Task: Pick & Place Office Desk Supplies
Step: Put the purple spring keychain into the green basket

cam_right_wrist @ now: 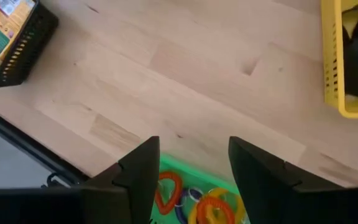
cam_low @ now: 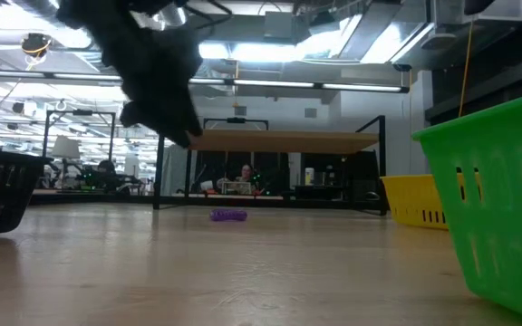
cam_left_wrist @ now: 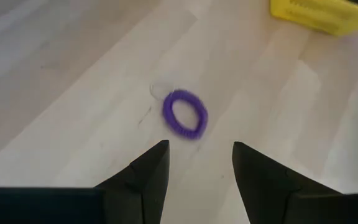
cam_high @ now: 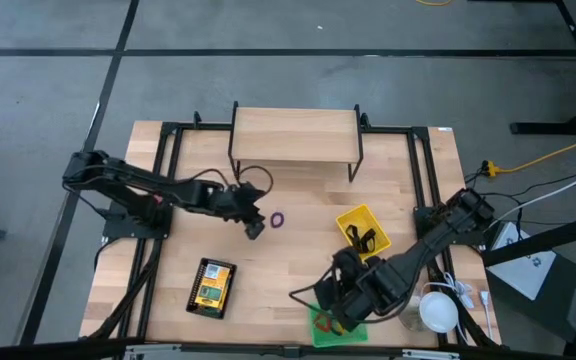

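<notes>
A thin purple ring (cam_left_wrist: 185,114) lies flat on the wooden table near its middle, also visible in the high view (cam_high: 278,219) and the low view (cam_low: 228,215). My left gripper (cam_left_wrist: 195,157) is open and hovers above the table just left of the ring (cam_high: 255,225). My right gripper (cam_right_wrist: 191,152) is open and hangs over the green bin (cam_high: 334,325), which holds red, orange and yellow rings (cam_right_wrist: 211,202). Black clips (cam_high: 363,238) lie in the yellow bin (cam_high: 364,229). Yellow printed boxes (cam_high: 212,284) sit in the black mesh tray (cam_high: 209,288).
A raised wooden shelf on black legs (cam_high: 295,134) stands at the table's far side. A black frame (cam_high: 163,180) borders the table. A white object (cam_high: 438,310) and cables sit at the near right corner. Bare wood lies between the tray and the bins.
</notes>
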### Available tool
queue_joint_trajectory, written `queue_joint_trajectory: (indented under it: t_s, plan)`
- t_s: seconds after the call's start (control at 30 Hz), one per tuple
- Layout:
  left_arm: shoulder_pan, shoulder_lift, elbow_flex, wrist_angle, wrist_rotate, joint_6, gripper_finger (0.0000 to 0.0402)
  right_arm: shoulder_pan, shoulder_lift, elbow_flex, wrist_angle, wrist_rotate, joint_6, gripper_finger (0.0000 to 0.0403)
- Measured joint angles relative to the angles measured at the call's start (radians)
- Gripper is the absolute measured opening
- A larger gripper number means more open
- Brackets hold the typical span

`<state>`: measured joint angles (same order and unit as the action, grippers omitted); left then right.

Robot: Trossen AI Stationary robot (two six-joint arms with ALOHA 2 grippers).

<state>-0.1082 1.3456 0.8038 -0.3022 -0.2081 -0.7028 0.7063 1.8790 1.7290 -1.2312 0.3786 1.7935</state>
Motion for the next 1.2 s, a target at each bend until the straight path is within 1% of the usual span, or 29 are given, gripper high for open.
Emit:
queue_joint_trajectory:
  t_s: [0.23,0.33,0.43,0.5,0.63,0.73,1.0,1.13,1.2]
  plan:
    - [0.021,0.169,0.154,-0.043,-0.006,-0.077,0.0171,-0.016,0.0,0.0,-0.003,0.004,-0.029,0.0189]
    - [0.021,0.26,0.22,-0.11,0.004,-0.08,0.0171,-0.016,0.0,0.0,-0.011,0.01,-0.033,0.0189]
    - [0.021,0.35,0.275,-0.158,0.046,-0.08,0.0171,-0.017,0.0,0.0,-0.012,0.01,-0.048,0.019]
    - [0.021,0.402,0.302,-0.163,0.062,-0.079,0.0171,-0.016,0.0,0.0,-0.013,0.007,-0.048,0.019]
    - [0.021,0.478,0.347,-0.177,0.058,-0.055,0.0171,-0.016,0.0,0.0,-0.014,0.006,-0.052,0.0188]
    - [0.024,0.508,0.372,-0.204,0.045,-0.037,0.0171,-0.016,0.0,0.0,-0.014,0.006,-0.059,0.0187]
    - [0.05,0.51,0.37,-0.235,0.016,-0.033,0.0171,-0.016,0.0,0.0,-0.014,0.021,-0.082,0.0187]
    - [0.071,0.51,0.339,-0.218,0.064,-0.026,0.0168,-0.017,0.0,0.0,-0.015,0.034,-0.087,0.0187]
    - [0.074,0.508,0.327,-0.208,0.081,-0.023,0.0157,-0.019,0.0,0.0,-0.015,0.034,-0.094,0.0187]
